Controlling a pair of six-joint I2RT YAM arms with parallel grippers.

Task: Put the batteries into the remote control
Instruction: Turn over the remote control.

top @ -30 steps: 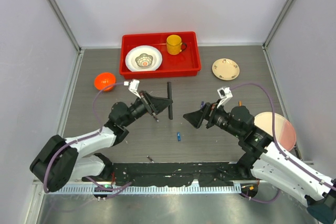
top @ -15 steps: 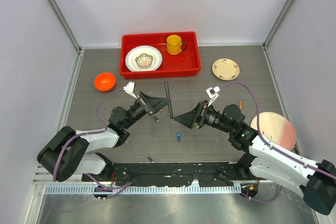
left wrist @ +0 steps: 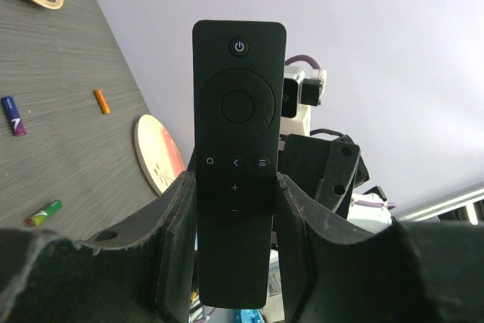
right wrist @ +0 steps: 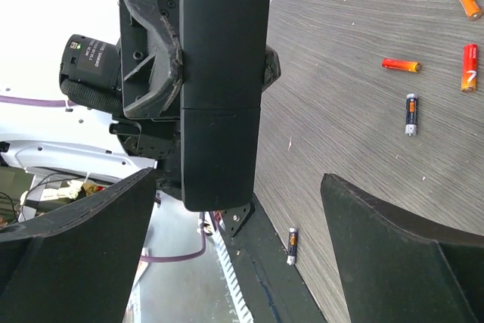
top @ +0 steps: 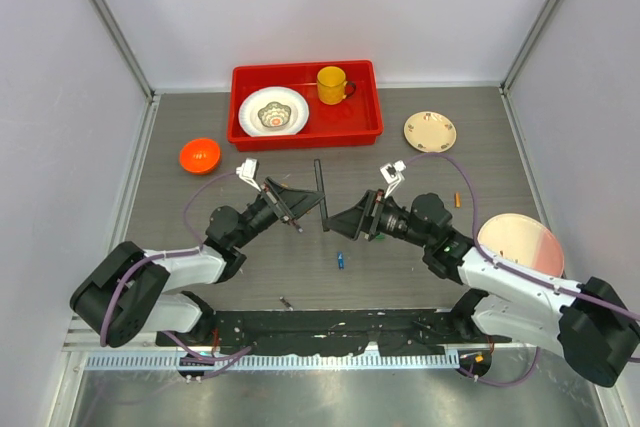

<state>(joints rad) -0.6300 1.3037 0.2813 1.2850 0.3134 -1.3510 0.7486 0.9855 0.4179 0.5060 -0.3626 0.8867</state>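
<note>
Grey wood-grain tabletop (top: 420,277) inside pale walls. Above its middle, the left tool (top: 303,205) pinches the remote control (top: 320,191) by its long sides, clear of the surface. The right tool (top: 338,221) faces the remote's back, fingers spread wide. A blue battery (top: 341,260) lies nearer the near edge, an orange battery (top: 458,199) toward the right edge.

The top camera looks down from above and behind the arm bases and takes in the whole table (top: 170,127) from far. The left wrist camera faces, very near, the button side of the remote control (left wrist: 234,104). The right wrist camera faces its plain back, equally near. All three views share it.
</note>
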